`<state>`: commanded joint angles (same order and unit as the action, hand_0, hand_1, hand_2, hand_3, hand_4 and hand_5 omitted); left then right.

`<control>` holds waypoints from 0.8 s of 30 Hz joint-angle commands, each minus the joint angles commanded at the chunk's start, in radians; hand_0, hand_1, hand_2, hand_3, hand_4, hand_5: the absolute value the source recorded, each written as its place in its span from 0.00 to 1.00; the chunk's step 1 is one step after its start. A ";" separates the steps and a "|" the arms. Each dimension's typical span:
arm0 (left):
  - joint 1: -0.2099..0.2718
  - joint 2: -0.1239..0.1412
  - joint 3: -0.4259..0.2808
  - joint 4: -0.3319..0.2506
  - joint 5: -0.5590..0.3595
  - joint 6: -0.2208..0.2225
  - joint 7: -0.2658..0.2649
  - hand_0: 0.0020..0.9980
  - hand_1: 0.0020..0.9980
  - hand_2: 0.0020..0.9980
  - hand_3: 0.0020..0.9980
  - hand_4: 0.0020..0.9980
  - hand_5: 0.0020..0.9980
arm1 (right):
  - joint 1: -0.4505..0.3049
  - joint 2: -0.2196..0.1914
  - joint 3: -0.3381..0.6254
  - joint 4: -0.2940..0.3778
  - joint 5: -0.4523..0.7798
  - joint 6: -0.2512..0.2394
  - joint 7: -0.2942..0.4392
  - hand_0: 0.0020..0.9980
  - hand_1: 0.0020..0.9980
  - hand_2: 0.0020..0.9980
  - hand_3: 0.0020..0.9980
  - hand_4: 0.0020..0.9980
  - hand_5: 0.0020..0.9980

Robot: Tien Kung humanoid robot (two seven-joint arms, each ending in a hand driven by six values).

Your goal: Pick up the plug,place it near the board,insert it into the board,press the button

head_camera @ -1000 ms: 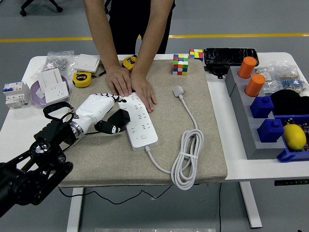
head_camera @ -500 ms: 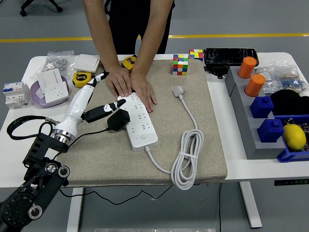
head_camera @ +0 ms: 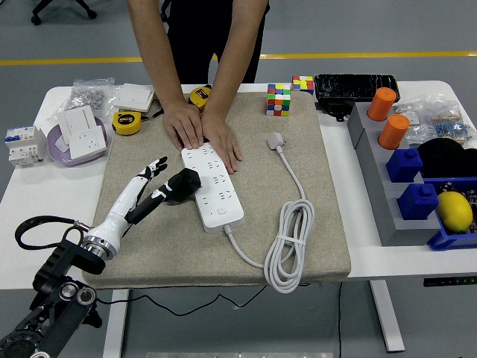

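A white power strip (head_camera: 214, 188) lies on the beige mat (head_camera: 149, 239), long axis running away from me. A black plug (head_camera: 183, 186) sits against the strip's left edge, its black cord trailing toward me. My left hand (head_camera: 159, 179), white with black fingers, lies just left of the plug with its fingers stretched out; the thumb reaches toward the plug, and I cannot tell if it touches. A person at the far side presses both hands (head_camera: 203, 133) on the strip's far end. The strip's own white plug (head_camera: 276, 139) and coiled cable (head_camera: 290, 250) lie to the right.
Two Rubik's cubes (head_camera: 279, 98) stand at the mat's far edge. Tape measures (head_camera: 127, 122), a purple dish with wall sockets (head_camera: 77, 138) and breakers (head_camera: 22, 144) lie at left. A grey rack (head_camera: 380, 186) with orange cylinders, blue blocks and a lemon (head_camera: 455, 210) stands at right.
My left hand let go of the black plug, opened, and drew back toward me and higher. The plug stays against the strip. The person's hands have not moved.
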<state>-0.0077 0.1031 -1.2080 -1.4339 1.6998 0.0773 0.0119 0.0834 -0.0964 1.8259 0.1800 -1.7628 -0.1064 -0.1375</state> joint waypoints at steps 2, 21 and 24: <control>-0.001 0.005 0.018 0.002 0.010 -0.004 0.004 1.00 1.00 0.97 0.94 1.00 1.00 | 0.000 0.000 0.001 0.000 0.000 0.000 0.000 0.86 0.85 0.83 0.86 1.00 1.00; -0.083 0.022 0.143 0.025 0.170 -0.008 0.060 1.00 1.00 0.97 0.95 1.00 1.00 | 0.001 -0.001 0.004 0.000 -0.008 0.003 -0.003 0.86 0.85 0.82 0.86 1.00 1.00; -0.096 0.023 0.149 0.023 0.221 -0.005 0.069 1.00 1.00 0.97 0.95 1.00 1.00 | 0.000 -0.001 0.005 0.000 -0.012 0.003 -0.005 0.86 0.85 0.82 0.86 1.00 1.00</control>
<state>-0.1041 0.1257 -1.0587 -1.4109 1.9212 0.0720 0.0809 0.0832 -0.0974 1.8310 0.1800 -1.7752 -0.1032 -0.1424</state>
